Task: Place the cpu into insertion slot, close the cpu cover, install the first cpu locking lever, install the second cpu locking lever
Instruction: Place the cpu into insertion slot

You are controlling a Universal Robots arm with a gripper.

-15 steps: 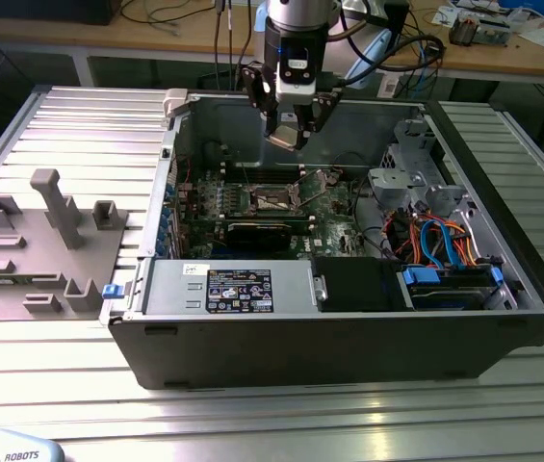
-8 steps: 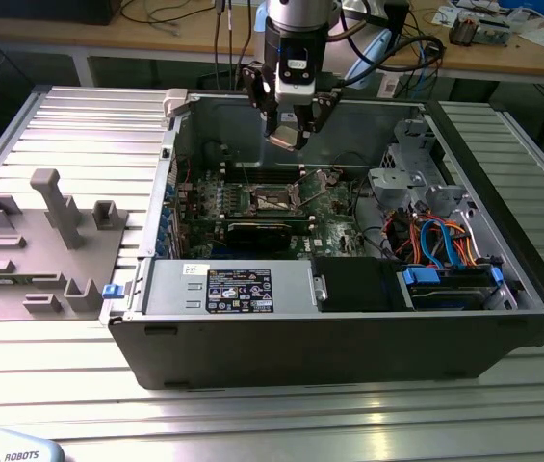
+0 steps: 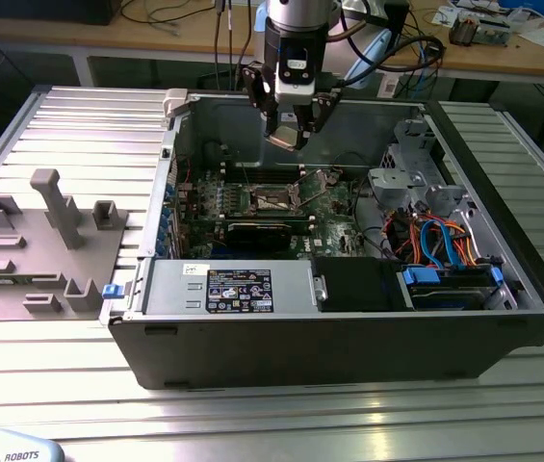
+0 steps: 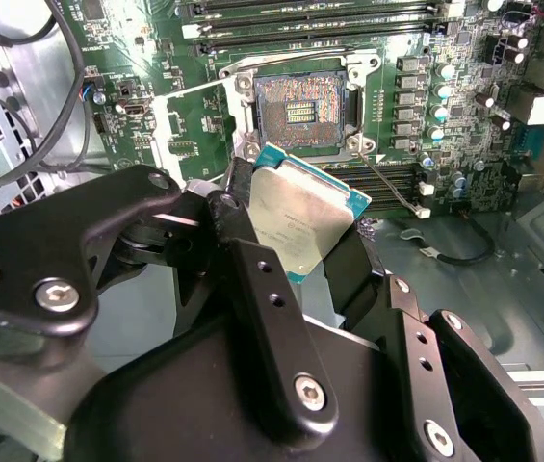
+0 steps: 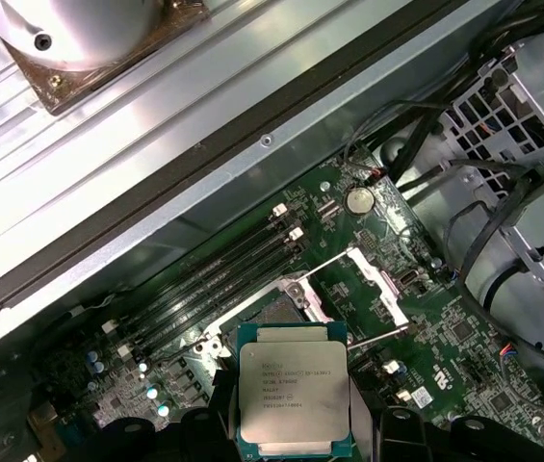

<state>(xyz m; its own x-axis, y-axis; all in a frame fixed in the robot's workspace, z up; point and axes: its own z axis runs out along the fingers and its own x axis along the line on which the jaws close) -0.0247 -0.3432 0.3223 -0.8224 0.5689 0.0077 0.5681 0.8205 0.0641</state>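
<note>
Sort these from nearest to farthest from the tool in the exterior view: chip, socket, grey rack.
1. The chip, held in the tool.
2. The socket, right below it.
3. The grey rack, far off at the exterior view's left.

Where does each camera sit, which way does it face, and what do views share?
Exterior view: off the arm, raised, looking down into the open computer case; the arm's wrist and the gripper hang over the motherboard.
Second wrist view: on the wrist, looking along the black fingers at the cpu they clamp, with the insertion slot beyond.
First wrist view: on the wrist, facing the held cpu, the motherboard and the case's rim; finger ends flank the cpu.
Shared: both wrist views show the held cpu and the insertion slot.
</note>
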